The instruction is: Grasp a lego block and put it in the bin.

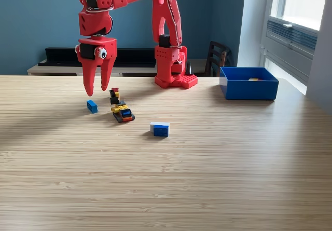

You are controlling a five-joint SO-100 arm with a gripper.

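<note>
Several lego blocks lie on the wooden table. A small blue block (92, 106) sits at the exterior view's left. A black, red and yellow stack (114, 96) stands behind a flat multicoloured piece (123, 112). A blue and white block (160, 129) lies nearer the front. My red gripper (97, 88) hangs open above the table, its fingertips just over and behind the small blue block, holding nothing. The blue bin (248, 83) stands at the right, with a small yellow piece showing inside it.
The red arm base (174, 67) is mounted at the table's far edge. A dark chair (217, 57) stands behind the table. A low shelf runs along the blue wall. A window is at the right.
</note>
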